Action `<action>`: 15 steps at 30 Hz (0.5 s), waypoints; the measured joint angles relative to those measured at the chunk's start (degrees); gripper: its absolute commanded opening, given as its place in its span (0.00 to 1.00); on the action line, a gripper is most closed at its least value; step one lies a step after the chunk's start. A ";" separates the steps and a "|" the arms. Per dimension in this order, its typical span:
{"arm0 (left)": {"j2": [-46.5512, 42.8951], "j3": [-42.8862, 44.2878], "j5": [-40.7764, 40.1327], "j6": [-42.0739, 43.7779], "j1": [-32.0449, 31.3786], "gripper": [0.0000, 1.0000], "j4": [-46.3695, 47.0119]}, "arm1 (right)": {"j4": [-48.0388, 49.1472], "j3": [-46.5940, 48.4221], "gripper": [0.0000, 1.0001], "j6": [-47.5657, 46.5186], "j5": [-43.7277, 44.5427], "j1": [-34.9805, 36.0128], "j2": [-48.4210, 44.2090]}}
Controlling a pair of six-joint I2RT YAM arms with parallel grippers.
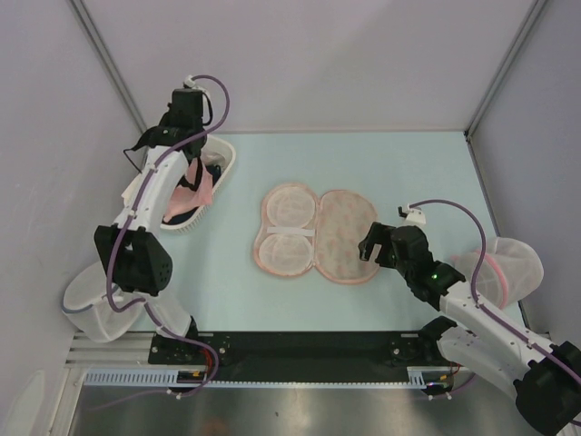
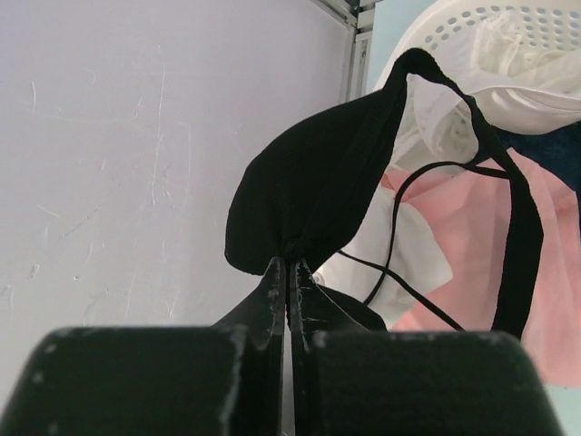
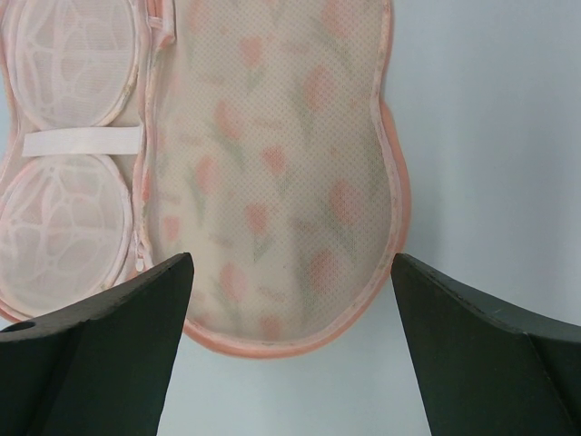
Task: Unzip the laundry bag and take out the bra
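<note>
The laundry bag (image 1: 313,234) lies unzipped and spread flat in the middle of the table, its white mesh cups on the left and its floral lid (image 3: 272,173) on the right. My left gripper (image 1: 198,162) hangs over the white basket (image 1: 227,154). In the left wrist view this gripper (image 2: 289,263) is shut on the black bra (image 2: 309,195), whose thin straps dangle over the basket's clothes. My right gripper (image 1: 372,243) is open and empty at the bag's right edge. In the right wrist view it (image 3: 290,259) sits just above the floral lid's near rim.
The basket (image 2: 472,23) holds a pink cloth (image 2: 545,272) and a white cloth (image 2: 545,91). A white mesh dome with a pink rim (image 1: 508,268) stands at the right. Another white mesh bag (image 1: 91,304) lies at the near left. Walls close in the left and back.
</note>
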 measured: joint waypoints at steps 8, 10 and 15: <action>5.31 3.69 -1.62 0.22 0.96 1.00 -3.37 | -0.04 0.00 0.96 -0.24 -0.02 -0.04 0.00; 6.43 4.42 -1.73 -0.70 1.05 1.00 -4.87 | -0.04 0.00 0.96 -0.37 -0.02 -0.11 0.00; 6.71 7.08 0.24 -3.82 1.05 1.00 -9.88 | -0.07 0.00 0.96 -0.61 -0.31 -0.11 0.02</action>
